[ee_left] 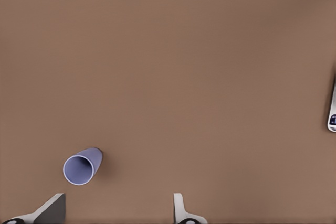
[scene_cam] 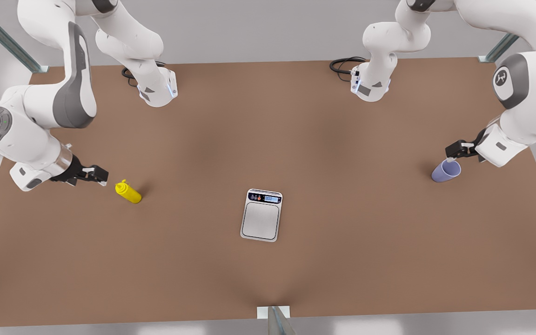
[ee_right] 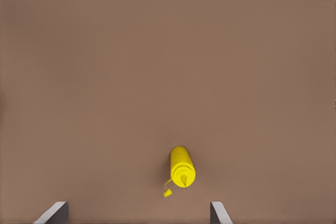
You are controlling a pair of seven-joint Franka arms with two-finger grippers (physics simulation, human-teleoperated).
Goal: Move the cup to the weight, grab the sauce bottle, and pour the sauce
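In the front view, the scale [scene_cam: 260, 215] lies flat nearest the camera, in the middle of the brown tabletop [scene_cam: 268, 274], its dark display strip on the far edge. On the front view's left, the yellow sauce bottle [scene_cam: 128, 192] stands well apart from the scale, with the right claw [scene_cam: 102, 177] just beside it, not touching. On the front view's right, the lavender cup [scene_cam: 445, 170] stands upright on the tabletop, and the left claw [scene_cam: 454, 151] hovers right at its rim. I cannot tell from here how wide either claw stands.

In the left wrist view, the left claw [ee_left: 118, 211] is spread wide, both fingertips bare, and the cup [ee_left: 81, 167] sits near one finger [ee_left: 52, 206], outside any grip. An edge of the scale [ee_left: 332, 109] shows farther off.

In the right wrist view, the right claw [ee_right: 137, 212] is also spread, pinching nothing, and the sauce bottle [ee_right: 182, 167] stands on the tabletop [ee_right: 168, 66] between and beyond the fingertips, its small cap tab hanging beside the nozzle.
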